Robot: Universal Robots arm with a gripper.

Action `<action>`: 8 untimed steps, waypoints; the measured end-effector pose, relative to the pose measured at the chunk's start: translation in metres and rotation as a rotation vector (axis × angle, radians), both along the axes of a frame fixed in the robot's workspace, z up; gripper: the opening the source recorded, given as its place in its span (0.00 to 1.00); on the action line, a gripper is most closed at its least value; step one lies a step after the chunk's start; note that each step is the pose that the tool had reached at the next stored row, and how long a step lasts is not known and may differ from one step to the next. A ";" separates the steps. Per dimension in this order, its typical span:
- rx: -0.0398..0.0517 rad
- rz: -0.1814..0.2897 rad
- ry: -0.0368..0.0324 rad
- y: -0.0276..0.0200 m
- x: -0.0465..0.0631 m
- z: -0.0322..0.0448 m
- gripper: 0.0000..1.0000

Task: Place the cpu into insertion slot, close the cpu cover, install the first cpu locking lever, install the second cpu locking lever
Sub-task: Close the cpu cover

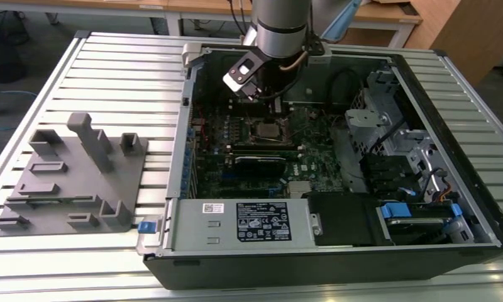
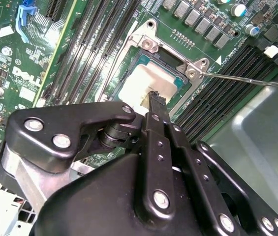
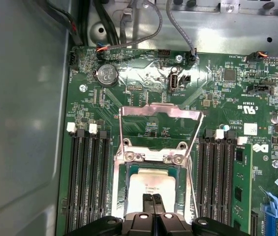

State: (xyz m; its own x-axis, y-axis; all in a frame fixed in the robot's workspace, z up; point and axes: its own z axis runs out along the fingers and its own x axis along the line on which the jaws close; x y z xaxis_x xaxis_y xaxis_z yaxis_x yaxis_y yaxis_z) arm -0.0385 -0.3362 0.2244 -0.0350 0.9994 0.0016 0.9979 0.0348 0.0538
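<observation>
The cpu [image 3: 153,183] lies flat in the insertion slot [image 3: 129,172], its dull pale top facing up. It is square, so it has no long axis. Its edges run in line with the slot's rim and with the long black memory slots [image 3: 87,182] that flank the slot on two opposite sides.

The tool [image 3: 153,197] hangs right over the slot with its two black fingers pressed together and nothing pinched between them. In both wrist views the tips sit over the edge of the cpu's top nearest the tool [image 2: 154,96]. Whether they touch the metal cannot be told.

The cpu cover [image 3: 161,110] is open. The thin silvery frame is swung back on its hinge at the far side of the slot from the tool, and green board shows through its square window. Its free edge points away from the slot toward the round coin battery [image 3: 107,74].

In the second wrist view a thin wire locking lever [image 2: 242,78] runs out from one corner of the slot and crosses above the memory slots there, clear of the cover.

In the exterior view the arm [image 1: 278,25] reaches down into the open computer case [image 1: 234,270], straight above the slot [image 1: 266,130]. The case rests on a ribbed metal tabletop [image 1: 109,69]. A grey fixture [image 1: 75,176] stands well apart from the slot, toward the exterior view's left.
</observation>
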 end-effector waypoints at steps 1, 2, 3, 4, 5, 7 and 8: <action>0.0000 0.000 0.0000 0.0000 0.000 0.0008 0.11; 0.0000 0.000 0.0000 0.0000 0.000 0.0016 0.11; 0.0001 0.000 0.0000 0.0000 0.000 0.0025 0.11; 0.0001 0.000 0.0000 0.0000 0.000 0.0033 0.11; 0.0000 0.000 0.0000 0.0000 0.000 0.0043 0.11; 0.0001 0.000 -0.0001 0.0000 0.000 0.0064 0.11; 0.0001 0.000 -0.0001 0.0000 0.000 0.0076 0.11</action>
State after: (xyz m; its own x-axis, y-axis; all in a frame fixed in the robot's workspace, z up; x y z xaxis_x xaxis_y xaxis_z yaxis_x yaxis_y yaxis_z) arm -0.0385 -0.3362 0.2320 -0.0349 0.9994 0.0017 0.9979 0.0348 0.0539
